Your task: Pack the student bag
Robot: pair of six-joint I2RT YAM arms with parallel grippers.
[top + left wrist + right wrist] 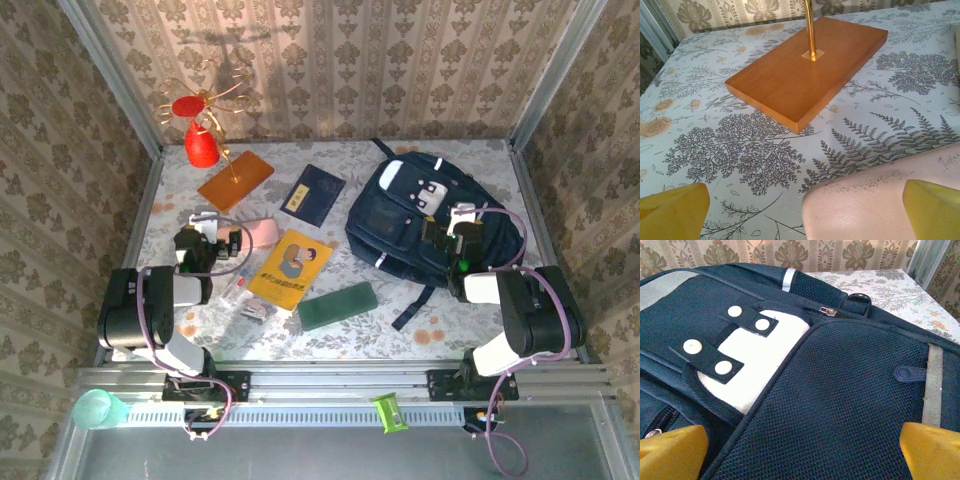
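Observation:
The student bag (400,235), dark navy with a white patch (760,357), lies flat at the right of the table, zips closed. My right gripper (452,232) hovers open just above its mesh front pocket (855,405), yellow fingertips (932,450) wide apart with nothing between them. My left gripper (212,235) stands open low over the table's left side. Its yellow fingertips (672,212) straddle bare cloth and the corner of a pink case (875,200). I cannot tell whether they touch it.
An orange wooden base (807,70) with a gold stem and red ornament (203,145) stands ahead of the left gripper. A navy booklet (313,193), yellow book (290,267), green case (338,306) and small items (250,300) lie mid-table. Walls enclose three sides.

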